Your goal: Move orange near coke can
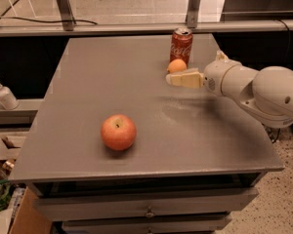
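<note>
The orange [176, 66] is small and round and rests on the grey table [88, 82], right in front of the red coke can [180, 45], touching it or nearly so. The can stands upright near the table's far edge. My gripper [178, 79] reaches in from the right on a white arm [254, 89]. It sits just in front of the orange, close to it, with its tip pointing left. The orange lies outside the gripper.
A larger red-and-yellow apple [118, 131] lies on the near left part of the table. A soap bottle [4, 94] stands on a ledge to the left. A metal rail [136, 28] runs behind the table. Drawers [146, 211] sit below the tabletop.
</note>
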`<state>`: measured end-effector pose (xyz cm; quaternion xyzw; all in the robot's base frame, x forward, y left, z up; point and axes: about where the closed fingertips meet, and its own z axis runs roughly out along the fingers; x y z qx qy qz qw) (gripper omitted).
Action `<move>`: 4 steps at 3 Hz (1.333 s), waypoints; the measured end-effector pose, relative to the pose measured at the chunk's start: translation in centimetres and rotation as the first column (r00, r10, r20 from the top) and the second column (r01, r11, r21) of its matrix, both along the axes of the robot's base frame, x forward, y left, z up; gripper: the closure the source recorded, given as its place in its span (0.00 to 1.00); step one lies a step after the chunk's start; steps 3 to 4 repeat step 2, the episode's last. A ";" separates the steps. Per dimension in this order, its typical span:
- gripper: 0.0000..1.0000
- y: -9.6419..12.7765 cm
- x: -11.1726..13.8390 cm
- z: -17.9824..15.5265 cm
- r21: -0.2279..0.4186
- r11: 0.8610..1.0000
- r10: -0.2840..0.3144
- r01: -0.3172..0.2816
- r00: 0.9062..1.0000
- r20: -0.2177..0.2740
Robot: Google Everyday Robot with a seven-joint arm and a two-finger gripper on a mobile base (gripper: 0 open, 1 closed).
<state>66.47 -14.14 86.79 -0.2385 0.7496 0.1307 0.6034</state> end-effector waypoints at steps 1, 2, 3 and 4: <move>0.00 -3.9 -3.7 -0.1 0.048 0.999 0.008 -0.009 1.000 0.013; 0.00 -3.9 -3.7 -0.1 0.048 0.999 0.008 -0.009 1.000 0.013; 0.00 -3.9 -3.7 -0.1 0.048 0.999 0.008 -0.009 1.000 0.013; 0.00 -3.9 -3.7 -0.1 0.048 0.999 0.008 -0.009 1.000 0.013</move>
